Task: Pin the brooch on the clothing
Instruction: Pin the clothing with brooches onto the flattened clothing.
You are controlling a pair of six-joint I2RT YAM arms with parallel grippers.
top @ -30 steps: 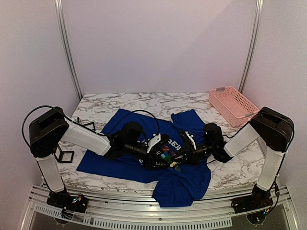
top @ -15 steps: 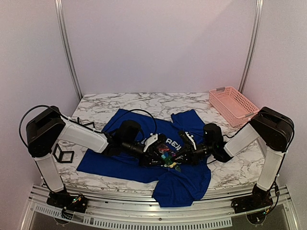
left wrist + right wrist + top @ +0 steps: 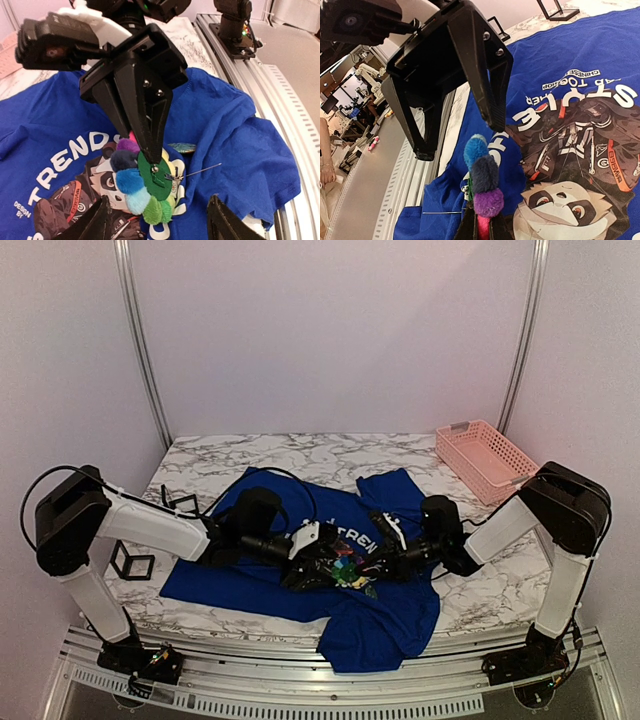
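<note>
The brooch (image 3: 131, 181), a flower of coloured pom-pom petals on a green felt back, hangs just above the clothing (image 3: 235, 125), a royal-blue T-shirt with a white-lettered cartoon print. My right gripper (image 3: 151, 154) is shut on the brooch's upper edge, and its thin pin sticks out open toward the front. In the right wrist view the brooch (image 3: 482, 172) stands edge-on above the right gripper (image 3: 481, 231). My left gripper (image 3: 160, 225) is open, its fingers (image 3: 95, 220) standing either side of the brooch without touching it. From above, both grippers meet over the chest print beside the brooch (image 3: 345, 565).
A small round disc (image 3: 182, 147) lies on the shirt just in front of the brooch. Two black open-frame cubes (image 3: 133, 560) (image 3: 182, 504) stand left of the shirt (image 3: 235, 580). A pink lattice basket (image 3: 487, 458) sits at the back right. The table's front rail (image 3: 280, 100) runs near the shirt's hem.
My left gripper opened further, and the left arm has drawn back a little to the left. The right gripper kept hold of the brooch in place.
</note>
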